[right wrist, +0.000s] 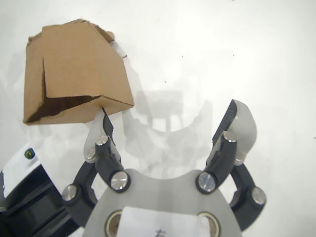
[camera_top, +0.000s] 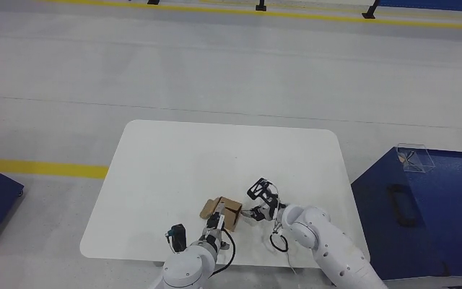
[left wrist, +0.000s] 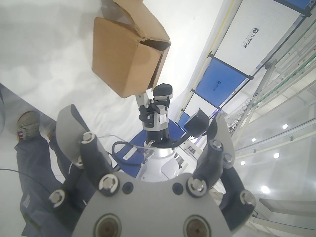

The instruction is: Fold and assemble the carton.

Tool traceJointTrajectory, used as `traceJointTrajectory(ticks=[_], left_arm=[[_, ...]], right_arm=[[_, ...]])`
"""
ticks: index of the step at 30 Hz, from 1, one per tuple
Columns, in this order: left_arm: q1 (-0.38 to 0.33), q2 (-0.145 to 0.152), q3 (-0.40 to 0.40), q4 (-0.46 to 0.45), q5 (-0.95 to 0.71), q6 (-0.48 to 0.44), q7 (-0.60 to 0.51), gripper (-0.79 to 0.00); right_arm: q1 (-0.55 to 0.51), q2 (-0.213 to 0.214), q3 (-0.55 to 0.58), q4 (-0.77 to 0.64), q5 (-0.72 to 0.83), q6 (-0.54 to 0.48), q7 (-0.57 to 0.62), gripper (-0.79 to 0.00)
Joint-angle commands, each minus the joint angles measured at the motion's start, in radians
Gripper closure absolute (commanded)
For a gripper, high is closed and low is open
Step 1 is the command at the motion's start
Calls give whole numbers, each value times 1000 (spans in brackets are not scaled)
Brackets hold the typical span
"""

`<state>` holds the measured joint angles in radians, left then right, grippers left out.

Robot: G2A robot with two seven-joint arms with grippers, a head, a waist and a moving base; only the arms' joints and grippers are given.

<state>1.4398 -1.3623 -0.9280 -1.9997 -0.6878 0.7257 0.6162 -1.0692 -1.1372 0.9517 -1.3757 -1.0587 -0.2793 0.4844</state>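
Brown cardboard, half folded: the carton (camera_top: 222,211) is seen on the white table (camera_top: 216,152), in the lower middle of the top view, with one end left gaping. The right hand (right wrist: 167,108) is held spread wide, one finger (right wrist: 107,123) touching the carton's open edge. The left hand (left wrist: 143,118) is also held spread, near the carton.

The brown cardboard carton (camera_top: 224,209) lies on the white rounded-corner table (camera_top: 216,152), near its front edge and about midway along it. The left gripper (left wrist: 143,114) hangs just in front of the carton, on the robot's side. The right gripper (right wrist: 167,107) sits just right of the carton, one finger (right wrist: 106,124) touching its corner. A blue cabinet (camera_top: 411,217) stands right of the table, with a clear plastic box (camera_top: 416,156) on it.
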Motion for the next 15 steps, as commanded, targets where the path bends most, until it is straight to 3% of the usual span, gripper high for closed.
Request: traceJointTrajectory(ticks=[1, 9, 13, 15], left_arm=[[0, 0, 0, 0, 0, 0, 0, -785], [0, 0, 0, 0, 0, 0, 0, -785], [0, 0, 0, 0, 0, 0, 0, -785], [7, 0, -18, -8, 5, -52, 0, -785]], right_arm=[[26, -9, -14, 23, 8, 12, -5, -785], [115, -52, -70, 136, 60, 59, -24, -785], [120, -46, -29, 148, 76, 59, -19, -785], [104, -37, 3, 121, 79, 37, -34, -785]])
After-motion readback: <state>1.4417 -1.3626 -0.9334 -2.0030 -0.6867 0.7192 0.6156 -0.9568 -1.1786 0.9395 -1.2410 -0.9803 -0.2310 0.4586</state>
